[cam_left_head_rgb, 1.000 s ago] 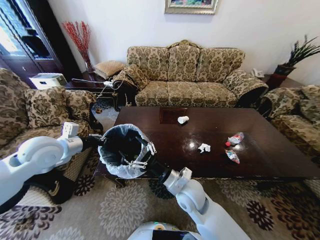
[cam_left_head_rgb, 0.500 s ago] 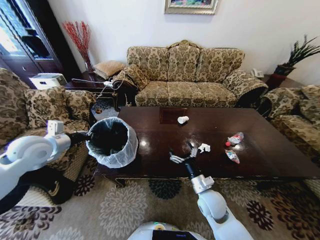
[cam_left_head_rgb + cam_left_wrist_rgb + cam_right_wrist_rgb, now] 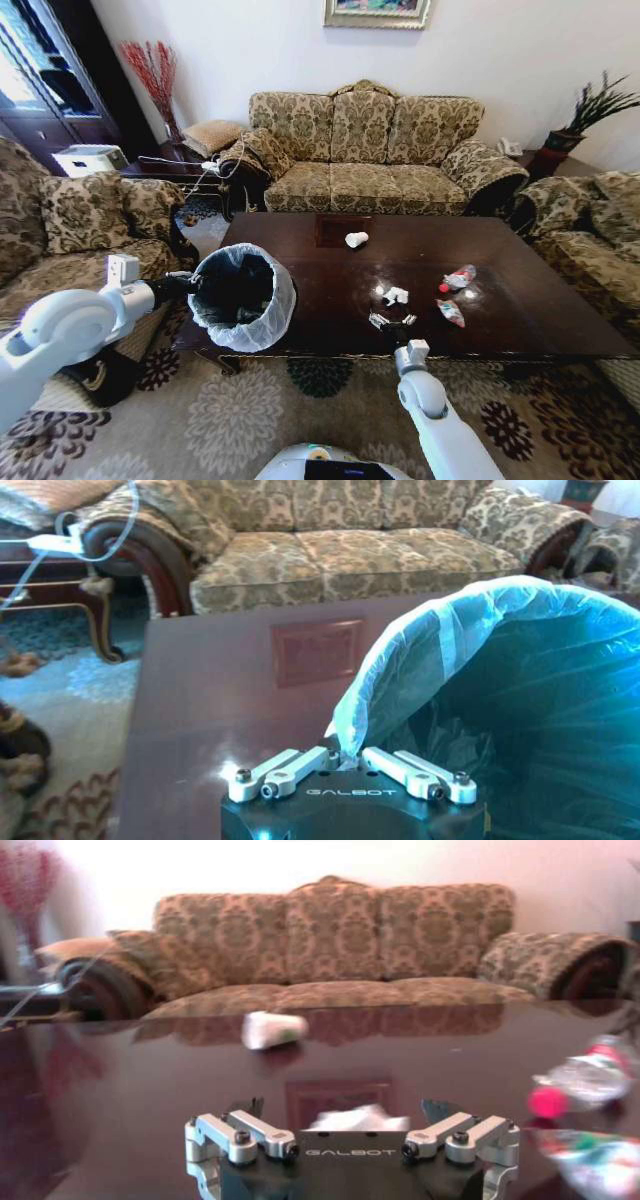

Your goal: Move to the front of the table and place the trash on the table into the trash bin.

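Head view: glossy dark table, sofa beyond, patterned carpet. Left gripper holds the trash bin at the near-left corner. Right gripper, spread open, hovers before the paper wad. Left wrist view: fingers clamp the bag rim. Right wrist view: wad between the open fingers (cup, bottle farther).

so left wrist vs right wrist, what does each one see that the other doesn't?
Left wrist alone: the left gripper shut on the bag-lined rim of the trash bin, held at the table's edge.

Right wrist alone: the right gripper, open, low over the table with the crumpled paper wad between its fingers; the paper cup on its side, the plastic bottle, the colourful wrapper.

Both: the dark table and the patterned sofa behind it.
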Controlling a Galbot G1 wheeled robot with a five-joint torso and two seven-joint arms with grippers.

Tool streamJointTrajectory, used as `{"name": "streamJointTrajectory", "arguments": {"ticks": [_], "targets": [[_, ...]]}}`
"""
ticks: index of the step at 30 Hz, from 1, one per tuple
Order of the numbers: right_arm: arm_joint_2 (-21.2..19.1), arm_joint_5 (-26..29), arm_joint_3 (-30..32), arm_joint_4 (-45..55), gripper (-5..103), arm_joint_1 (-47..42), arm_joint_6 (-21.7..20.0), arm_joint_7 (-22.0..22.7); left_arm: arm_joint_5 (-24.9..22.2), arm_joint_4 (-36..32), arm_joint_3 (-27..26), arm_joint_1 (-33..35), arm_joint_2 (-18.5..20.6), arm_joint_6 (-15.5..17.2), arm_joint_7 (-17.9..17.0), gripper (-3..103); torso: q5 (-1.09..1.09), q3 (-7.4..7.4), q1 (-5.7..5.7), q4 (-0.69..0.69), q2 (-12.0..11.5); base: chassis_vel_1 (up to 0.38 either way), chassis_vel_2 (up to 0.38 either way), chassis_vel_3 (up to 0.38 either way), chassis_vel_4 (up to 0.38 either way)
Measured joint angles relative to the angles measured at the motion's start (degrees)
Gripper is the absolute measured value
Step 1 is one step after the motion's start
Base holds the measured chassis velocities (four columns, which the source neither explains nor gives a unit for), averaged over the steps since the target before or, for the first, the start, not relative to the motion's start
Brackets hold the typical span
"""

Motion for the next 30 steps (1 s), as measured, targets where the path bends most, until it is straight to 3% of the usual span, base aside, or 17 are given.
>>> {"name": "streamJointTrajectory", "arguments": {"ticks": [4,9,13,16,20,22,24,26,29,30], "targets": [[0.46,1.63,-0.81,-3.42,100,3.18,1.12,0.17,-0.05,-0.83,0.23,0.10,-0.38,0.11,-0.02,0,-0.09,0.01,0.01,-0.04,0.00,-0.277,-0.272,0.219,0.252],[2.88,2.59,-2.59,-11.91,100,9.69,4.63,-2.17,-0.14,-2.82,0.23,0.70,-1.09,0.41,-0.09,0,0.01,0.01,0.01,-0.03,0.00,-0.100,-0.117,0.067,0.084],[4.22,3.63,-3.23,-14.51,100,11.69,4.67,-3.38,-0.15,-3.44,0.22,0.95,-1.59,0.57,-0.19,0,-0.14,0.01,0.01,-0.01,0.00,0.000,0.000,0.000,0.000],[5.70,4.37,-3.99,-16.09,100,13.32,3.90,-4.24,-0.03,-3.77,0.26,1.23,-2.13,0.62,-0.32,0,-0.06,0.00,0.00,0.06,0.00,0.085,0.065,-0.026,-0.016],[6.37,3.23,-4.29,-17.24,99,13.90,2.41,-3.02,0.04,-3.80,0.42,1.24,-2.37,0.53,-0.52,0,-0.11,-0.01,0.00,0.03,0.00,0.034,0.029,-0.004,-0.003],[6.81,2.42,-4.33,-18.08,95,14.24,1.95,-1.85,0.29,-3.77,0.45,1.22,-2.46,0.41,-0.44,0,-0.04,0.00,0.00,0.01,0.00,0.000,0.000,0.000,0.000],[6.99,0.19,-4.11,-18.82,79,14.33,1.95,-1.18,1.15,-3.45,0.47,1.24,-2.62,0.15,0.11,0,-0.02,0.00,0.01,-0.02,0.00,0.000,0.000,0.000,0.000],[6.88,-0.26,-4.06,-18.83,79,14.25,1.88,-1.07,1.31,-3.33,0.52,1.26,-2.71,0.13,0.28,0,-0.06,0.00,0.01,-0.03,0.00,0.000,0.000,0.000,0.000],[6.84,-0.18,-4.05,-18.96,63,14.14,1.26,-0.10,1.64,-3.19,1.23,1.03,-3.05,-0.26,0.38,0,-0.06,0.00,0.01,-0.01,0.00,0.000,0.000,0.000,0.000],[6.84,-0.18,-4.05,-18.96,63,14.14,1.26,-0.10,1.64,-3.19,1.23,1.03,-3.05,-0.26,0.38,0,-0.06,0.00,0.01,-0.01,0.00,0.000,0.000,0.000,0.000]]}}
